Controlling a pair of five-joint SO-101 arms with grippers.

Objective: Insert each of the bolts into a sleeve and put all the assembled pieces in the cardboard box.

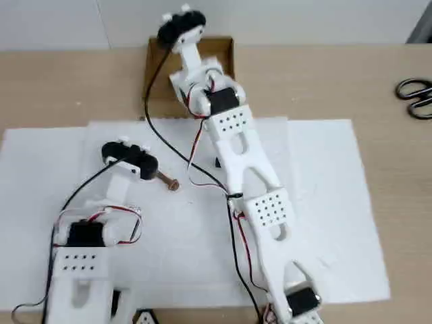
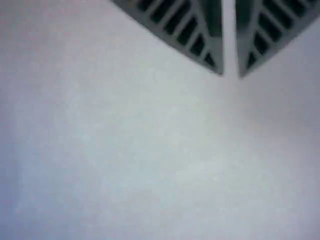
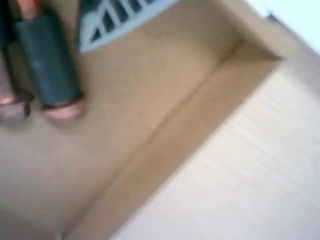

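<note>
**A:** Where are the pieces sitting?

**B:** A dark cylindrical sleeve with a copper-coloured bolt through it (image 3: pixel 47 65) is showing within the walls of the shallow brown cardboard box (image 3: pixel 200 115), close to its floor. A second coppery end is showing just beside it, too blurred to name. One loose copper-coloured bolt (image 1: pixel 167 181) is lying on the white paper sheet (image 1: pixel 324 202), well apart from the box.

**A:** And my grippers?

**B:** Your right gripper (image 1: pixel 181 30) is hanging over the box. I cannot tell whether it is gripping that sleeve or standing free of it. Your left gripper (image 2: pixel 230 70) is hovering low over the sheet, just beside the loose bolt. Its fingers (image 2: pixel 200 40) are drawn almost together and gripping nothing.

**A:** Which step am I in?

**B:** By my reading, you are delivering an assembled piece to the box, with one bolt waiting for a sleeve.

**A:** What is the next move asking of me?

**B:** You are going to need a free sleeve. A small dark object (image 1: pixel 217 162) is peeking out beside the right arm and may be one, though I cannot say. The left fingers will need spreading before they close across the bolt's shank. The bolt is lying flat, so it may roll across the sheet towards the bare light wooden desk (image 1: pixel 67 81).
</note>
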